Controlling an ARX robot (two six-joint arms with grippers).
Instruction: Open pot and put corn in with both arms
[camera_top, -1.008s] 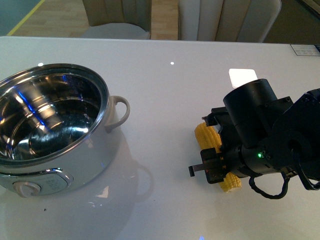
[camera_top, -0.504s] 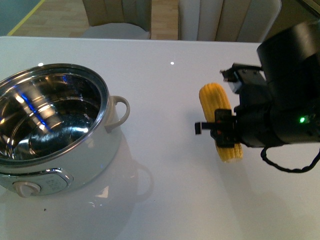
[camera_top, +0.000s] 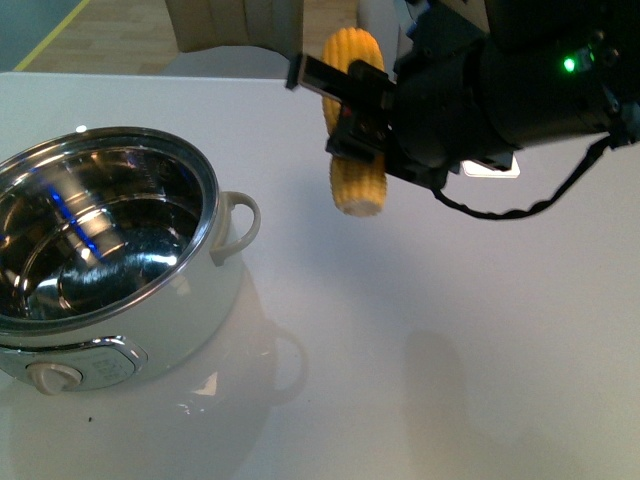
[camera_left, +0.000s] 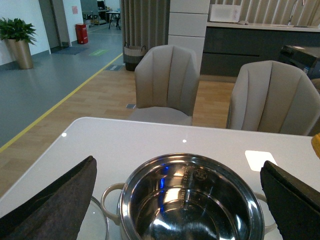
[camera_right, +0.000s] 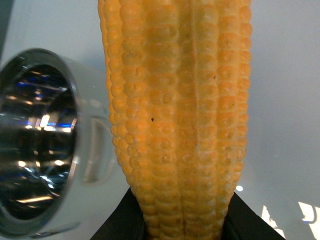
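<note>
The pot (camera_top: 188, 318) stands uncovered at the table's left, its shiny steel inside bare. In the air to its right hangs the corn (camera_top: 357, 188), and my right gripper (camera_top: 356, 112) is shut on the corn around its middle. In the right wrist view the corn (camera_right: 175, 115) fills the picture, held between two black fingers (camera_right: 114, 226), with the pot (camera_right: 75, 130) and its loop handle off to one side. My left gripper (camera_left: 172, 205) is open on the near side of the pot (camera_left: 190, 157), its dark pads (camera_left: 50, 200) wide apart with nothing between them.
A curved glass edge (camera_left: 101, 220) lies on the table beside the pot. A white square patch (camera_left: 260, 159) shows on the table's right part. Beige chairs (camera_left: 167, 80) stand beyond the far edge. White table (camera_top: 430, 380) stretches in front of the right arm.
My right gripper has lifted the corn off the table and carried it up and to the left, nearer the pot. The pot has not moved.
</note>
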